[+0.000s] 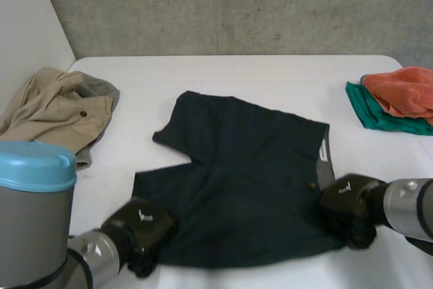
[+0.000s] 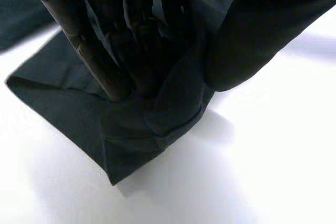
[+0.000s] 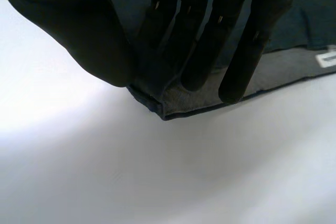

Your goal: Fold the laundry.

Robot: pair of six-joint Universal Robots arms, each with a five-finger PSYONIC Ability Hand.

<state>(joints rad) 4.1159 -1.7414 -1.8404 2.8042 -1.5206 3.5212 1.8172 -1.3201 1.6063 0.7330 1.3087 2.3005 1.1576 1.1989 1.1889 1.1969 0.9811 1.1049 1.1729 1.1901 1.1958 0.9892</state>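
Observation:
A pair of dark navy shorts (image 1: pixel 243 174) lies spread flat in the middle of the white table (image 1: pixel 270 72), waistband to the right with a white label showing. My left hand (image 1: pixel 139 229) is at the near left corner, on a leg hem. Its fingers (image 2: pixel 113 51) and thumb (image 2: pixel 247 45) pinch a bunched fold of the shorts (image 2: pixel 142 124). My right hand (image 1: pixel 348 209) is at the near right corner, on the waistband. Its fingers (image 3: pixel 210 40) and thumb (image 3: pixel 79 30) pinch the corner of the shorts (image 3: pixel 178 100).
A crumpled beige garment (image 1: pixel 57 109) lies at the table's left edge. At the far right an orange cloth (image 1: pixel 402 91) rests on a folded green one (image 1: pixel 369 109). A grey wall stands behind the table.

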